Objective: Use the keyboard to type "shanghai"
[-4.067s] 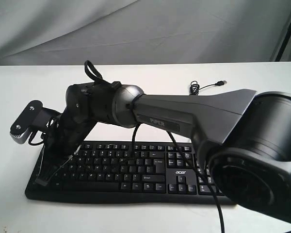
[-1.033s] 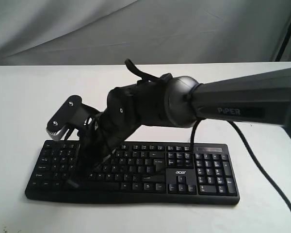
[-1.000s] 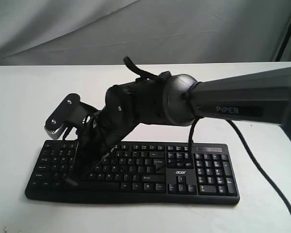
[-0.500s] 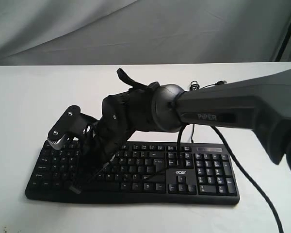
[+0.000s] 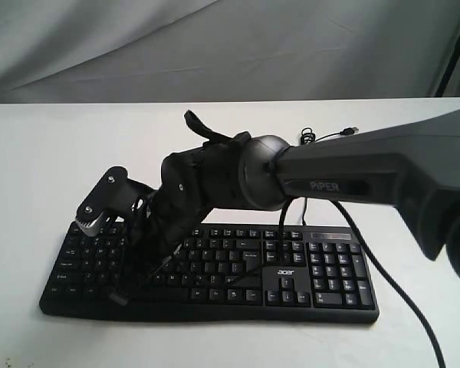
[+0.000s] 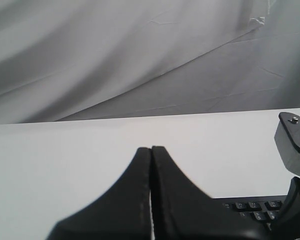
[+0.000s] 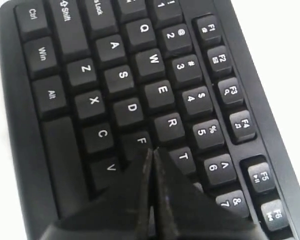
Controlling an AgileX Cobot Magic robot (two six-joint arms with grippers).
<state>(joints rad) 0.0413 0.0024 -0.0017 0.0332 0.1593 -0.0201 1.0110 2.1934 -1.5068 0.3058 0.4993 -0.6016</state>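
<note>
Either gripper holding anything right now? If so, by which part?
Nothing is held. The left gripper is shut with nothing between its fingers. The right gripper is also shut and empty, its tip over the keyboard by the F key.
</note>
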